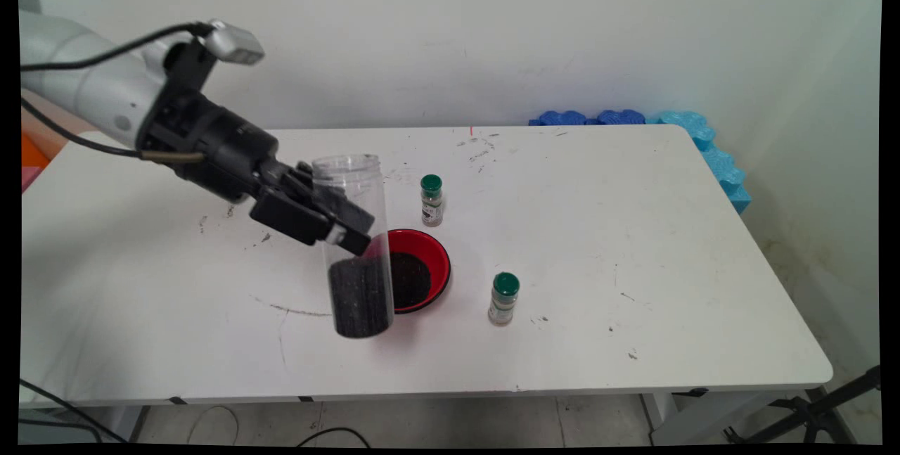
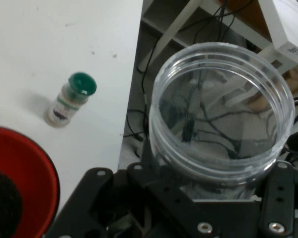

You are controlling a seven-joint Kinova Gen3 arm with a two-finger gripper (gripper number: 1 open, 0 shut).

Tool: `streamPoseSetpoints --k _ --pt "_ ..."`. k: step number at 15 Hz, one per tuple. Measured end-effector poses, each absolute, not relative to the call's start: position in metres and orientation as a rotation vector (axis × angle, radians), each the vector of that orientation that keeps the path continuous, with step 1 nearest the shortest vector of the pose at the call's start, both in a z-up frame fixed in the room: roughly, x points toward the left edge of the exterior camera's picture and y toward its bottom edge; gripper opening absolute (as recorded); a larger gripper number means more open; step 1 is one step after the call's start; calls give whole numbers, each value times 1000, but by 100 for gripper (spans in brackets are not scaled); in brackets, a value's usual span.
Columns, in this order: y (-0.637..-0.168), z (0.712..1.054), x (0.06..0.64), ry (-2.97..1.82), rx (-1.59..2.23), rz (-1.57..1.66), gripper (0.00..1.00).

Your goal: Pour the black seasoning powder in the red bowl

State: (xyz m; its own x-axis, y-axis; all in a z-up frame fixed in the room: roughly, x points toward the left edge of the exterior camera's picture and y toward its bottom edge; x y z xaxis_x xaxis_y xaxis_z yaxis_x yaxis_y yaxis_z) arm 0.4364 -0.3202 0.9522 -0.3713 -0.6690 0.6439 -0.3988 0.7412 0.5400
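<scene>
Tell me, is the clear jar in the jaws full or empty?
Partly full. The clear jar holds dark grains only in its lower part; the upper part is see-through, and its mouth has no lid. The gripper is shut on it.

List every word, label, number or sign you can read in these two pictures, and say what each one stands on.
No text can be read in either view.
Spice jar behind the red bowl: dark label, print too small to read.
Spice jar right of the bowl: label too small in the main view, blurred in the hand view.
Clear jar held by the gripper: no label visible.
White box, hand view: small sticker, unreadable.
</scene>
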Motion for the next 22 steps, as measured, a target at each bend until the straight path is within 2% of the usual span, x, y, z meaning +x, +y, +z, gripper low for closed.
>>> streamPoseSetpoints --k 13,22 --pt "-330 896 424 -1870 1169 -658 0" --pt "-361 870 411 -1722 1315 -876 0"
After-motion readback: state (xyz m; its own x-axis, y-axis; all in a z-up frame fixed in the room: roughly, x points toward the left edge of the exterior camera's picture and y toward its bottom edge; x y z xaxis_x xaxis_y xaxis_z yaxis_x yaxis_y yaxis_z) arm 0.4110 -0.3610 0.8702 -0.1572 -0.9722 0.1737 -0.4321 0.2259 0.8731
